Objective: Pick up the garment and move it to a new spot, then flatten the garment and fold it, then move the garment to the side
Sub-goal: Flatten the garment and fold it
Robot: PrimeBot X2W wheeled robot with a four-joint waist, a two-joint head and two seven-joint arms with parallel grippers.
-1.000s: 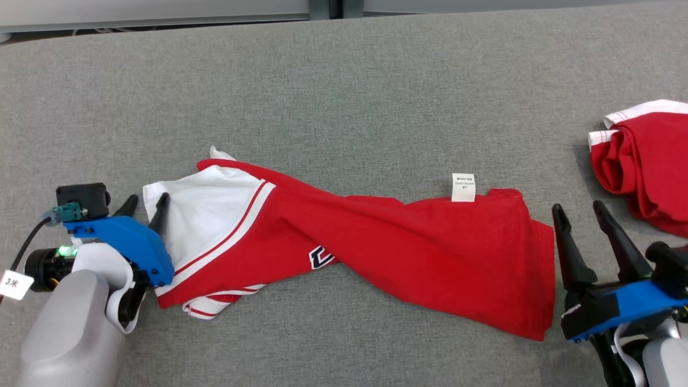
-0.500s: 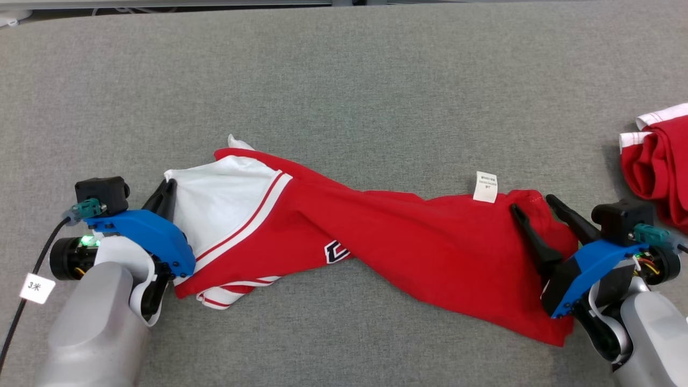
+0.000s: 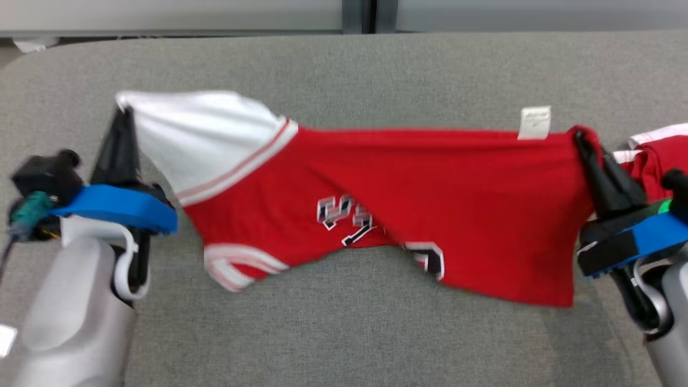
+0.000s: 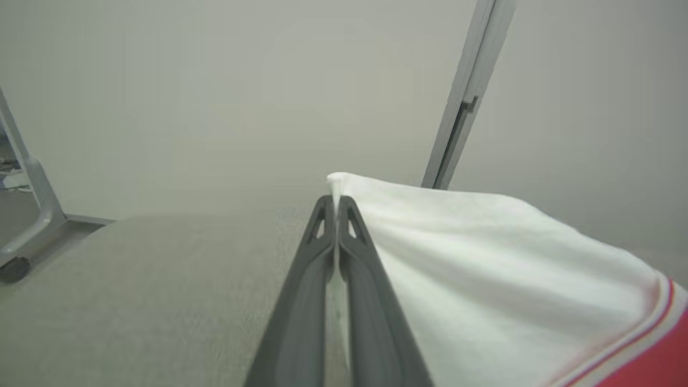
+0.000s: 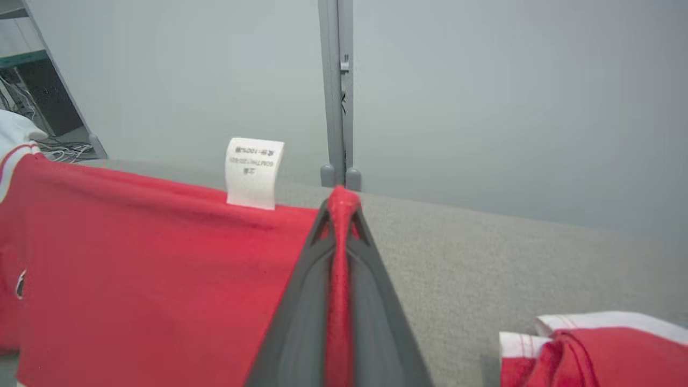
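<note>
Garment [image 3: 457, 204] lifted, stretched between left gripper [image 3: 124, 112] and right gripper [image 3: 581, 135], both clamped on it; white label [image 3: 535, 122] print unreadable.

We see the garment [image 3: 376, 188] strung over the counter [image 3: 344, 333] between our left claw [image 3: 122, 115], at its left corner, and right claw [image 3: 583, 140], at its right corner; a second bundle [image 3: 653, 148] lies just right of that claw.

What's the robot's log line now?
step: pick-up | red-and-white fabric shirt: stretched taut | left gripper: shut on its white sleeve | right gripper: shut on its red corner
</note>
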